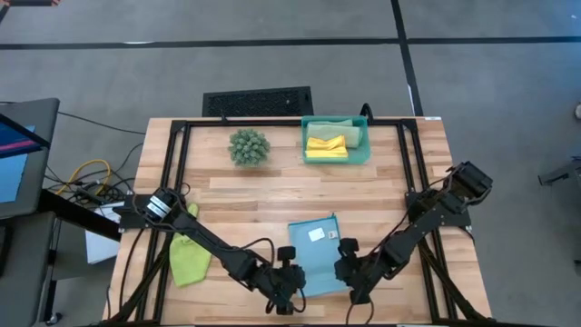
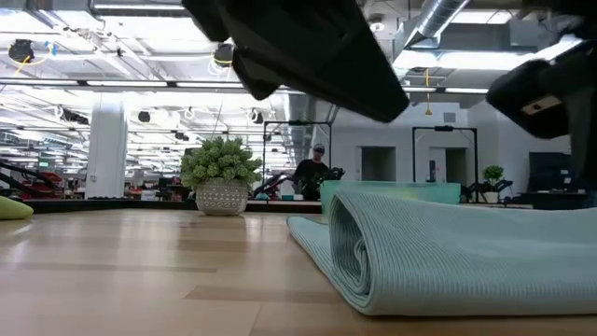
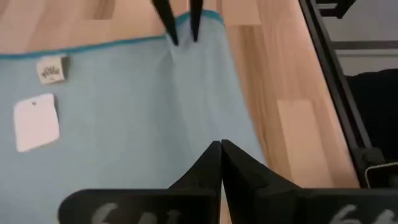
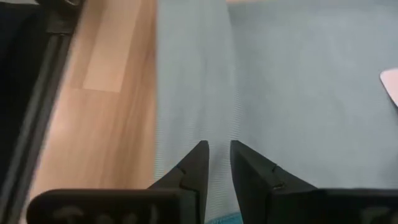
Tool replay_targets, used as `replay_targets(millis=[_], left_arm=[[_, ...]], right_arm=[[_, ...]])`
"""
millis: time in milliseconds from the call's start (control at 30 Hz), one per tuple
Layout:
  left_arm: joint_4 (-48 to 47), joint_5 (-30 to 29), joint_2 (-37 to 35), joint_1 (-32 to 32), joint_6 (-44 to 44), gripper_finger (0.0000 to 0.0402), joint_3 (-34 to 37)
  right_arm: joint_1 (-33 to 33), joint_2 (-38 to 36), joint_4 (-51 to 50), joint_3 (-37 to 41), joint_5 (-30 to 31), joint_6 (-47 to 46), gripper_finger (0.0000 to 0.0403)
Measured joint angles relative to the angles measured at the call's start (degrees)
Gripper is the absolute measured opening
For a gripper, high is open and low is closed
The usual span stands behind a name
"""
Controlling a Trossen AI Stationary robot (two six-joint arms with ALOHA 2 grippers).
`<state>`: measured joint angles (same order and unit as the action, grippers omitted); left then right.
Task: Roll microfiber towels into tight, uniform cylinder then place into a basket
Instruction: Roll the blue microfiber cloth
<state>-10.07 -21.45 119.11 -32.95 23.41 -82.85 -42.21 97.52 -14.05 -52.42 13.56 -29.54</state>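
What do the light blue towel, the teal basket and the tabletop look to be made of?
Light blue towel: soft, matte, finely ribbed cloth that curls over at its near edge, likely microfiber.
Teal basket: smooth, rigid, thin-walled, probably plastic; translucency unclear.
Tabletop: pale wood planks with visible grain and a slight sheen, seemingly sealed.

Even, diffuse overhead light fills the high view, and the wooden table (image 1: pixel 272 195) carries only faint, soft shadows under the arms. In the low view, ceiling strip lights (image 2: pixel 84 82) glow bright along the top of the frame; the dark arm (image 2: pixel 308 47) at upper centre is a blurred, backlit silhouette. The rolled edge of the light blue towel (image 2: pixel 359 252) at lower centre is sharp, the room beyond slightly soft. Both wrist views look smeared.
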Motion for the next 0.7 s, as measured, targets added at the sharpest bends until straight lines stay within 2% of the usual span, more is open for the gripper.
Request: replay_targets(millis=[200,400,500,567,700], left_arm=[[3.1,0.2,0.0,0.8,3.4,0.0000,5.3],[2.8,5.0,0.0,1.8,5.5,0.0000,6.2],[1.8,5.7,0.0,1.7,6.3,0.0000,6.1],[-0.5,5.4,-0.4,1.3,6.7,0.0000,5.6],[-0.5,0.5,-1.8,0.4,6.4,0.0000,3.7]], right_arm=[[0.0,0.0,0.0,0.0,-0.3,0.0,0.0088],[0.0,-0.1,-0.9,0.0,-0.3,-0.5,0.0087],[-1.2,-1.4,-5.5,-1.8,1.0,-3.2,0.0081],[-2.7,-2.9,-6.9,-2.5,2.8,-3.6,0.0074],[-5.9,-3.8,-7.5,-2.4,5.7,-3.5,0.0058]])
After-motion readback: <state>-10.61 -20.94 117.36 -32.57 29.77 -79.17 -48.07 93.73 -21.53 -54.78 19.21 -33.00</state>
